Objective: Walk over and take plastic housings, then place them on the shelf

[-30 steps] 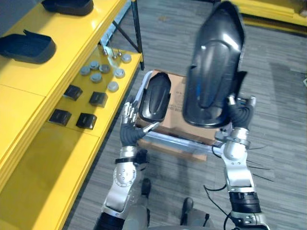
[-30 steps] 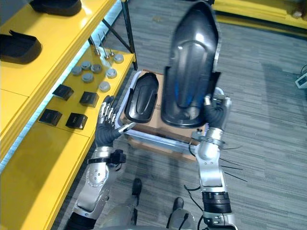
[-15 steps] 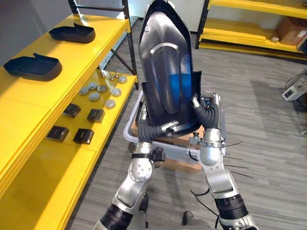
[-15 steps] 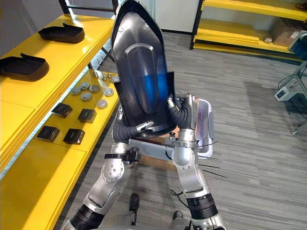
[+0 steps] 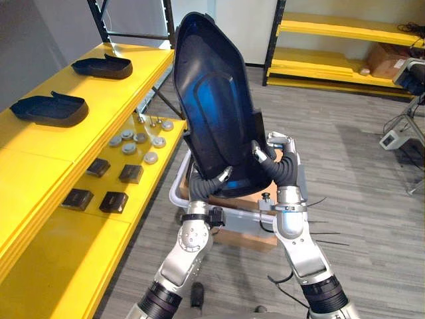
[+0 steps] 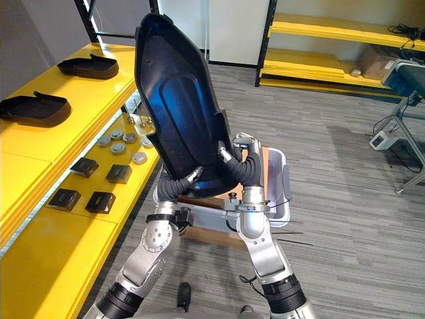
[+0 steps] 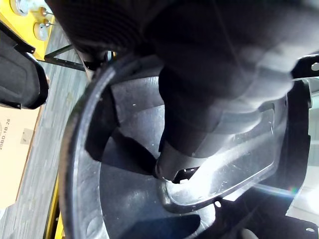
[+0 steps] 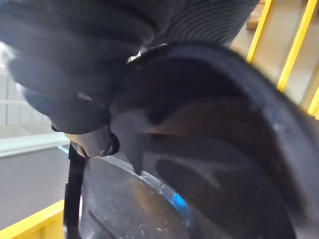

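Note:
A large black plastic housing (image 5: pixel 216 106) stands upright in front of me, its hollow side facing me, held up between both hands. My left hand (image 5: pixel 207 186) is at its lower rim, thumb across the front and fingers curled behind, shut on it. My right hand (image 5: pixel 275 163) is at the lower right edge, its fingers (image 5: pixel 259 154) loosely extended against the housing. Two more black housings (image 5: pixel 50 108) (image 5: pixel 103 65) lie on the yellow shelf top (image 5: pixel 40 159) at my left. Another housing (image 7: pixel 20 74) shows below in the left wrist view.
The lower yellow shelf holds small black boxes (image 5: pixel 113 201) and several round grey caps (image 5: pixel 136 139). A grey crate (image 6: pixel 279 179) with a cardboard box (image 5: pixel 249 236) stands on the floor under my hands. More yellow racking (image 5: pixel 345 40) runs along the back.
The camera has tilted up. The housing, held high by the right hand alone, now sits between both hands; my left hand came under it and curled on, and the right fingers have loosened.

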Tool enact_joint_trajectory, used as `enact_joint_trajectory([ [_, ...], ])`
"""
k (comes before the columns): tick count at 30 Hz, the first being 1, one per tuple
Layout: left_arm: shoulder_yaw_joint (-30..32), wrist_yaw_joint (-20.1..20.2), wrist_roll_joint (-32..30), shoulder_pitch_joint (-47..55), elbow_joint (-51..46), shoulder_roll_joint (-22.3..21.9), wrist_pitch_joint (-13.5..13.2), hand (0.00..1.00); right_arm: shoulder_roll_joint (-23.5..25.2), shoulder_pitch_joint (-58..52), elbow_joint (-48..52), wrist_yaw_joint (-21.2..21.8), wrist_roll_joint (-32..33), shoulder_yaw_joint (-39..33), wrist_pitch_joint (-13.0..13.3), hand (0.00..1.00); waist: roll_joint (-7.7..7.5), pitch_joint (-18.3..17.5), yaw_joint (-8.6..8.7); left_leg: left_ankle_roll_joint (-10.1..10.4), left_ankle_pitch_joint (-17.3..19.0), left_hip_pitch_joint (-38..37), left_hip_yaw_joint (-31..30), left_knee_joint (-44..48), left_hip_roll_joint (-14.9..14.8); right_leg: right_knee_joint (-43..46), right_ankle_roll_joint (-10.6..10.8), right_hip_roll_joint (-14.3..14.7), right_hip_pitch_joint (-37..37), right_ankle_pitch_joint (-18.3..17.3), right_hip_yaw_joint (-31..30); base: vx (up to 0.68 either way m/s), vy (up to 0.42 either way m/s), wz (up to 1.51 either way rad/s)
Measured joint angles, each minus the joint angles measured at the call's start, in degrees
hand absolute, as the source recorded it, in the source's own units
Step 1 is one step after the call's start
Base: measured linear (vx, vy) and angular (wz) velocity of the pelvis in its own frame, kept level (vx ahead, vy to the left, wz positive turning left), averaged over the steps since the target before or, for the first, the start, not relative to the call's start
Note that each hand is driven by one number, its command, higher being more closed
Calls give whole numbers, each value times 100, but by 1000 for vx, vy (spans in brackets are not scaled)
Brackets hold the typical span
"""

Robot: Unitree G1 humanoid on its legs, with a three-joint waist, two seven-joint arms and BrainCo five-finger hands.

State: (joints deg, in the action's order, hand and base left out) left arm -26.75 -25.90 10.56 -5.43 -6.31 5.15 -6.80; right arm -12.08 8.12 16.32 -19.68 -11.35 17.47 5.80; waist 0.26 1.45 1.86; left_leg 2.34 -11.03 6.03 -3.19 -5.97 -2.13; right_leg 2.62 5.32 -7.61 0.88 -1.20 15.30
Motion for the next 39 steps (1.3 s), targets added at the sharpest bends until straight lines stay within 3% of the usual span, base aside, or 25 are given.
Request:
enact_joint_trajectory([
  [3,7,257,-7,1,-78,-1,-12,100,-417,0,440,460,718,-247,119,0,-2,-2,4,-2,1,-4,14,-1,-15,-85,14,53,24,4,-109,-19,-11,-3],
  [8,135,460,-170,40,-260,-133,-44,100,-244,-1,897,752,1601,-914,544,0,0,-4,30,-5,3,-34,46,-1,-32,-88,13,68,33,5,-147,-5,-12,-2],
  [10,454,462,-230,313,-244,-155,19,100,34,-7,1155,682,1966,-1950,867,0,0,-4,52,-18,12,-38,63,-1,-39,-98,12,74,33,5,-156,13,-24,-3],
  [13,883,443,-227,720,-224,-161,77,100,176,-269,1063,381,2333,-3169,1103,0,-1,-4,68,-29,21,-42,74,-1,-36,-139,12,74,47,5,-154,0,0,0],
  [15,1249,441,-227,999,-224,-162,118,100,224,-656,454,116,2598,-3996,1189,0,-1,-4,104,-36,30,-43,65,-2,-29,-178,11,73,46,6,-140,0,0,0],
  [21,1808,449,-225,1382,-239,-169,119,100,264,-1440,-2568,-31,3248,-4904,1043,0,36,-46,201,-16,73,-2,32,0,-14,-231,10,66,71,8,-118,29,-16,2],
  [24,1908,506,-222,1440,-239,-159,114,100,244,-1712,-5100,385,3696,-4968,635,0,57,-65,193,-9,83,8,17,1,-14,-226,-2,73,86,33,-96,47,-27,2],
  [26,1984,710,-220,1517,-260,-183,104,100,346,-1861,-6216,834,3775,-4968,327,0,74,-75,196,-12,84,-2,6,1,-14,-183,13,73,93,11,-82,28,-25,5],
  [30,2019,967,-221,1785,-356,-166,74,100,759,-2332,-6826,1340,3585,-4927,3,0,51,-40,223,-6,130,-175,-138,0,18,-114,-8,51,314,-163,85,25,-30,18],
  [35,2016,1099,-220,2293,-671,-181,1,100,987,-2405,-6997,1589,3265,-4439,-18,0,-61,22,122,-28,207,-212,-225,0,35,40,1,52,411,-326,253,-41,-31,21],
  [39,2016,1217,-137,2364,-883,-323,-17,100,1032,-2243,-6992,1621,3094,-3852,-7,0,-107,189,-19,-3,355,-34,-211,10,40,105,51,35,526,-404,816,-13,-29,72],
])
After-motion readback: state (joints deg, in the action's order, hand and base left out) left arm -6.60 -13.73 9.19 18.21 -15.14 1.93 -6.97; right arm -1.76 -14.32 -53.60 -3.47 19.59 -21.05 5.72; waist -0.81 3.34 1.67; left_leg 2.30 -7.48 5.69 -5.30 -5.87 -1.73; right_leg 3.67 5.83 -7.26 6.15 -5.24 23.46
